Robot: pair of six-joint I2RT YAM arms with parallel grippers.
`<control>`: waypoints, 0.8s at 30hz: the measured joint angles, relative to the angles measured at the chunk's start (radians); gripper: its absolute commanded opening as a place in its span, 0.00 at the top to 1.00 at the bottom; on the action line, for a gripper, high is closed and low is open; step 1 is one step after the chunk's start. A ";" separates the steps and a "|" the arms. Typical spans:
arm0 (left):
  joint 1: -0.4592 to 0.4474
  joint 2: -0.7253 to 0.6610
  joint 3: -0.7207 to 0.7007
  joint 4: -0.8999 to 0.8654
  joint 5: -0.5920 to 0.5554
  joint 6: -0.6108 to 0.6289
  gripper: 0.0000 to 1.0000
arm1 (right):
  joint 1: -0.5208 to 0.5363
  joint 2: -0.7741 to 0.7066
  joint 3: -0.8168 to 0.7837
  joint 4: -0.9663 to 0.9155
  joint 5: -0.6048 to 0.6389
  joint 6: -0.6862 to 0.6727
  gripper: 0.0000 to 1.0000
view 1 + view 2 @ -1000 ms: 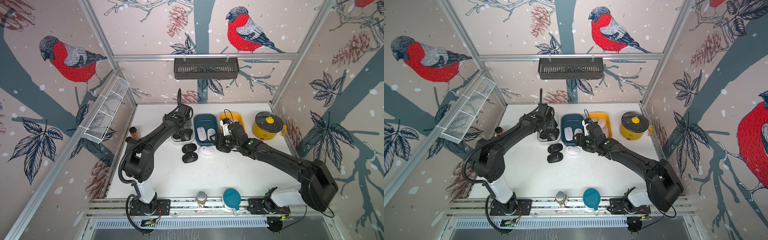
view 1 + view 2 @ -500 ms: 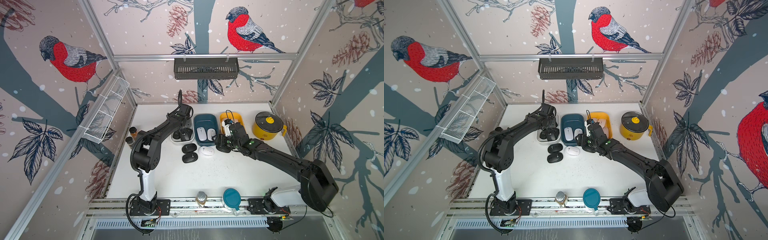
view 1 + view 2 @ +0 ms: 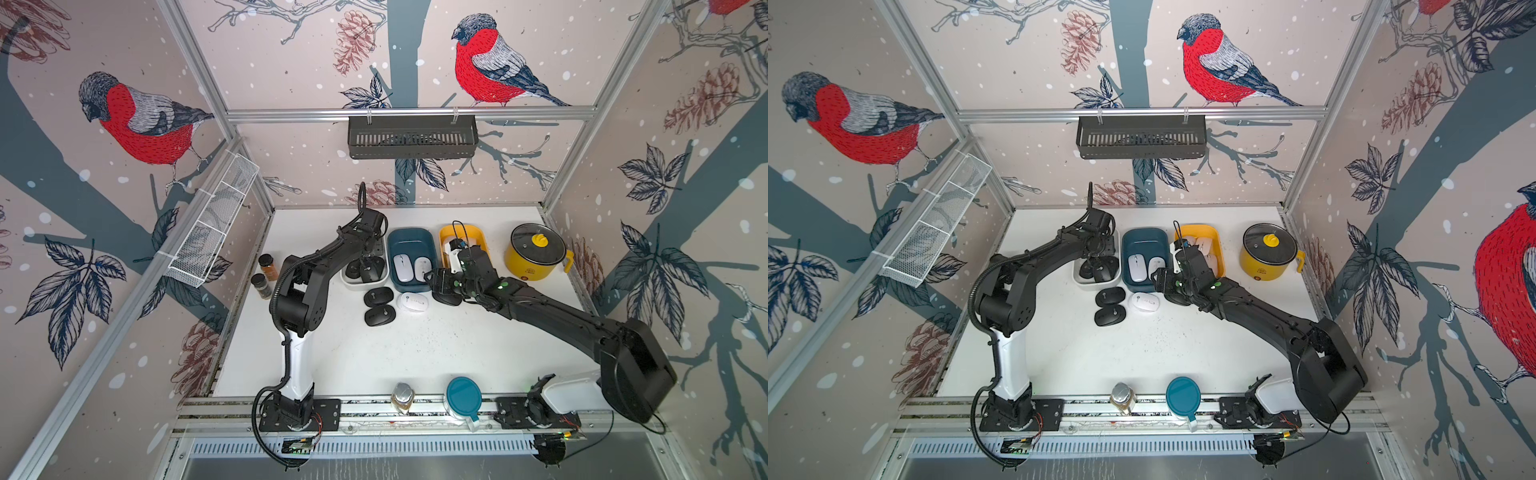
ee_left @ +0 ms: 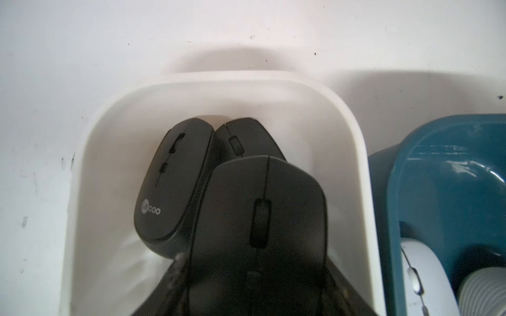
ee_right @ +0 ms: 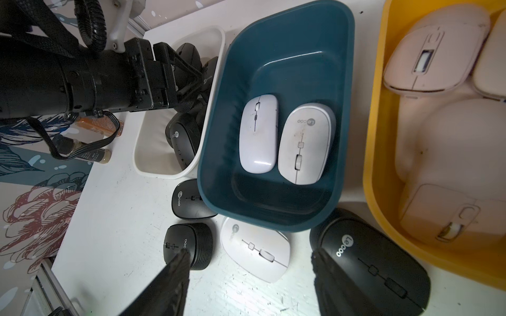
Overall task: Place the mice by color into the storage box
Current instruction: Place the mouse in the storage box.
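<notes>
Over the bench (image 3: 415, 353), the left arm (image 3: 316, 266) has folded its elbow upward while the left claw (image 3: 368, 266) has come down into the white bin (image 4: 219, 78). It is clamped on a black mouse (image 4: 260, 213), with a second black mouse (image 4: 175, 177) just ahead of it, so release looks near. The right claw (image 5: 247, 254), barely shifted, hangs part-spread and empty. A white mouse (image 5: 262, 246) lies under its gap and a third black mouse (image 5: 377, 262) lies just beside one finger (image 5: 328, 279), both likely next picks.

white table (image 3: 374, 357) | upper middle: white bin (image 3: 365, 285), blue bin (image 3: 409, 232), yellow bin (image 3: 482, 240) side by side | right of them: yellow pot (image 3: 534, 257) | left edge: two spice jars (image 3: 266, 266) | just below bins: black mice (image 3: 378, 297) beside white mouse (image 3: 412, 302)
</notes>
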 measured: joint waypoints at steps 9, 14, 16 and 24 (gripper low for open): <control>0.000 0.049 0.031 0.000 0.000 0.000 0.37 | -0.006 0.000 -0.005 -0.005 0.007 0.003 0.28; 0.000 0.054 0.037 0.000 0.000 0.000 0.33 | -0.006 0.000 -0.005 -0.005 0.011 0.003 0.28; 0.000 0.055 0.039 -0.001 0.000 0.000 0.30 | -0.006 0.000 -0.005 -0.005 0.014 0.004 0.28; 0.000 0.058 0.050 -0.004 0.000 0.000 0.24 | -0.006 0.000 -0.008 -0.004 0.014 0.007 0.28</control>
